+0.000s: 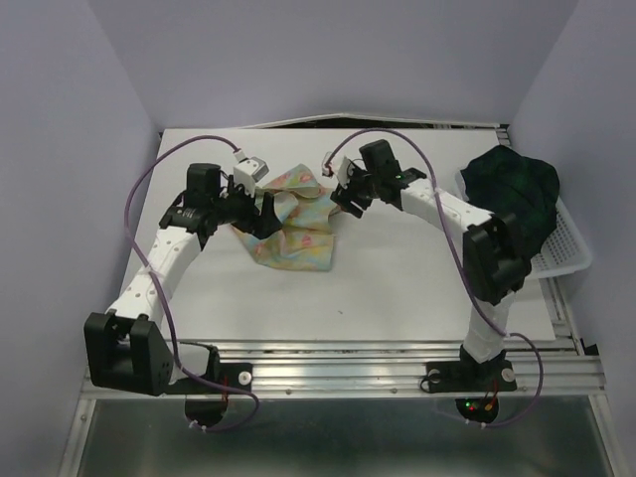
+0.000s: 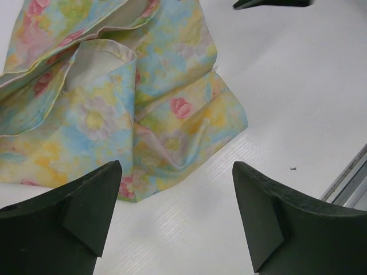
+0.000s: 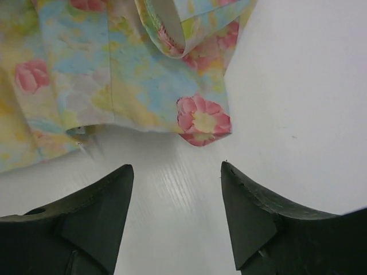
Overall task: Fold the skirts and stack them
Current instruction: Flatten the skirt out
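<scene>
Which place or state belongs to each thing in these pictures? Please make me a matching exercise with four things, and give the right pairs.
Things:
1. floral skirt
2. plaid skirt
3. basket
4. left gripper

Places or states:
A. white, at the right edge of the table
B. open, holding nothing, just beside flower-print cloth
C. crumpled, lying flat on the white surface
D. a dark heap resting on top of another thing

Pairs: 1-C, 2-D, 3-A, 4-B
</scene>
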Action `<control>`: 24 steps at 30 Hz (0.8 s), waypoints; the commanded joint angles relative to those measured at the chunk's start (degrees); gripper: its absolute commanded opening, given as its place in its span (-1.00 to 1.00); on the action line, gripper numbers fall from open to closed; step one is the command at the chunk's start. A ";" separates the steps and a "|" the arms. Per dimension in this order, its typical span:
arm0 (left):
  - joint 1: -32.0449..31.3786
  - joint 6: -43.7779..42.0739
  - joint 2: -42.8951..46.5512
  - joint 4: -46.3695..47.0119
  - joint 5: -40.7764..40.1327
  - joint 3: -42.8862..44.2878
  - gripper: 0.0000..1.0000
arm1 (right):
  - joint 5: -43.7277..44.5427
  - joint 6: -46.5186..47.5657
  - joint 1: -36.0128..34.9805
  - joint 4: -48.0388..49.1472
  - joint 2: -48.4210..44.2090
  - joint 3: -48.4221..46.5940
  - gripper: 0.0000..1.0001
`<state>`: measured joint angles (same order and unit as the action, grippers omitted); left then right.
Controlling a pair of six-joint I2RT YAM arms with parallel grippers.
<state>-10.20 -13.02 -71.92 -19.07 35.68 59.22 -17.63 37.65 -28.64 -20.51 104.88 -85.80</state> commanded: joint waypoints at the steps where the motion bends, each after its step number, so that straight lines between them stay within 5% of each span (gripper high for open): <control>1: -0.35 1.59 -3.22 0.62 1.06 -0.86 0.79 | -0.65 1.21 0.69 3.90 6.90 -6.74 0.36; 10: -0.17 5.02 -11.04 2.46 -3.68 -1.04 0.77 | 2.07 -1.52 0.69 8.03 17.90 -14.13 0.33; 13: 1.40 6.42 -15.96 2.63 -5.01 0.80 0.72 | 2.25 -3.89 0.69 9.62 19.30 -15.36 -0.19; 14: 1.93 6.77 -17.19 2.46 -5.53 1.42 0.68 | 2.33 -5.55 0.69 9.61 19.48 -16.49 -0.63; 16: 3.77 7.30 -21.14 2.20 -6.41 3.17 0.50 | 2.86 -7.58 0.69 9.62 19.22 -17.64 -0.98; 24: 12.29 7.92 -30.64 5.97 -17.39 12.04 -0.59 | 6.81 -15.41 1.92 9.35 9.21 -16.60 -0.99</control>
<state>-1.63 -5.21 -101.41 -16.80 23.81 64.71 -13.67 27.11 -27.38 -14.63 122.58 -101.80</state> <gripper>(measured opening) 0.244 0.017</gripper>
